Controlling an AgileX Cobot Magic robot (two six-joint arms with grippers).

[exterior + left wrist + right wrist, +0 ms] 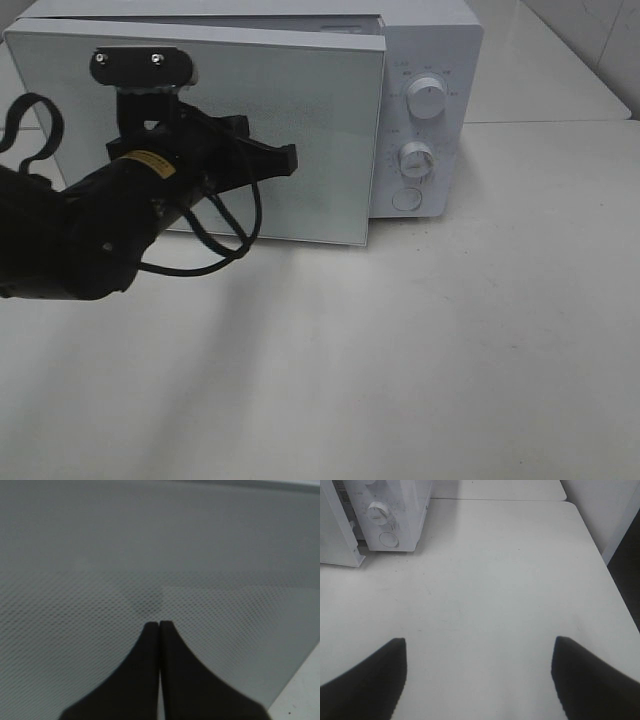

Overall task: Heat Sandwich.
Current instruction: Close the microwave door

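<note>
Closing the microwave door (310, 110)
Your left end effector (288, 158) is pressed together at the ajar panel: push squarely until it latches. Right end effector (480, 641) is spread above the tabletop (510, 580). The sandwich is hidden, presumably inside

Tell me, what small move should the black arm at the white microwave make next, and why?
Probably push the white mesh-patterned microwave door shut. It stands ajar, its free edge out in front of the dial panel, and the left gripper, shut, points squarely at its face. The sandwich is not in view.
</note>
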